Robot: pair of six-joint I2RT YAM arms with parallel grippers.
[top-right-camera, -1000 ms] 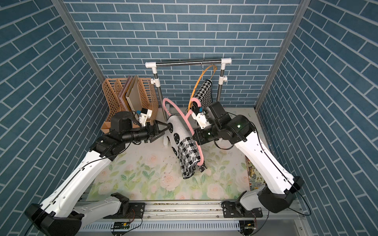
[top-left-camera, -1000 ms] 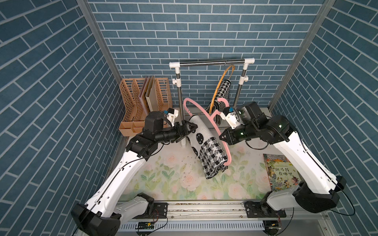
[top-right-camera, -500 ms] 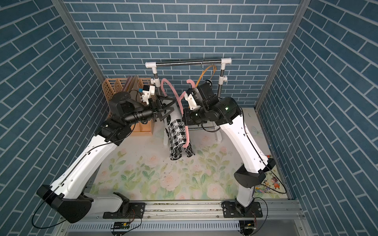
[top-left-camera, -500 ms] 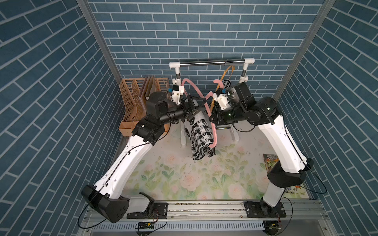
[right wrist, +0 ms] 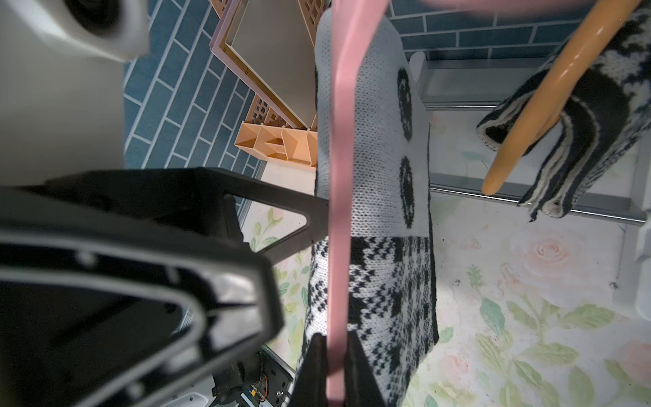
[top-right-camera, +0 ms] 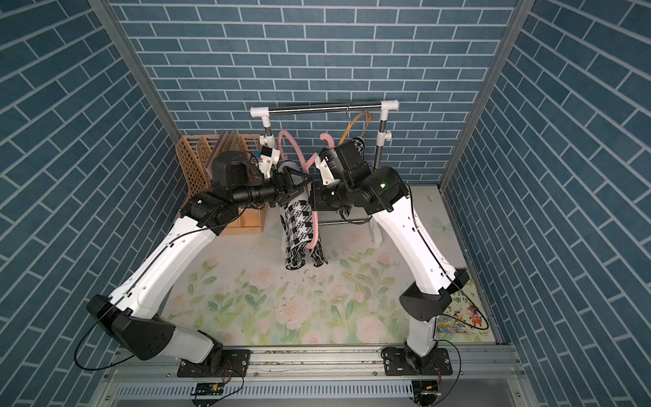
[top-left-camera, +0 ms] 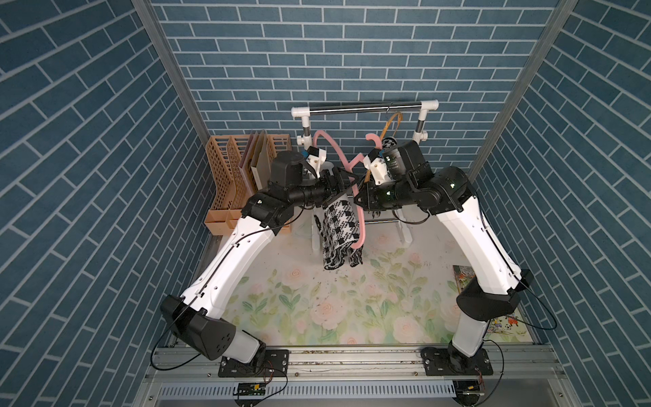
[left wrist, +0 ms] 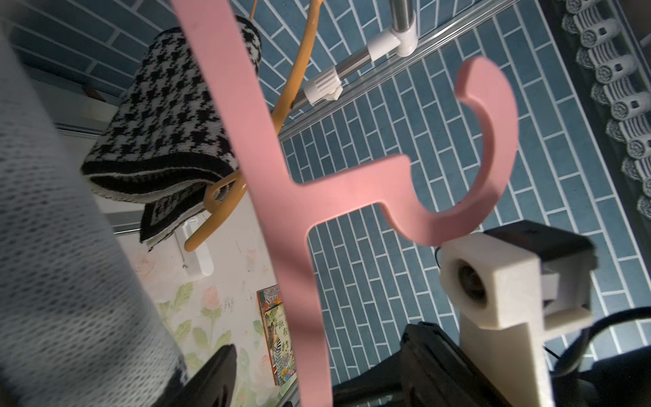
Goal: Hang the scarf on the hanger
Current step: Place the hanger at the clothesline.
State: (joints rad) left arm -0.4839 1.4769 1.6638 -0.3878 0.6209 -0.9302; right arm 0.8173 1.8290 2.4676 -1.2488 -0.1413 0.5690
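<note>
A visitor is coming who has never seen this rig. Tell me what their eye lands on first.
The pink hanger held up in the middle of the scene stands out first. The right tool pinches it, and a black-and-white scarf is draped over it and hangs down. Behind them, an orange hanger carrying a second scarf hangs on the metal rail.
</note>
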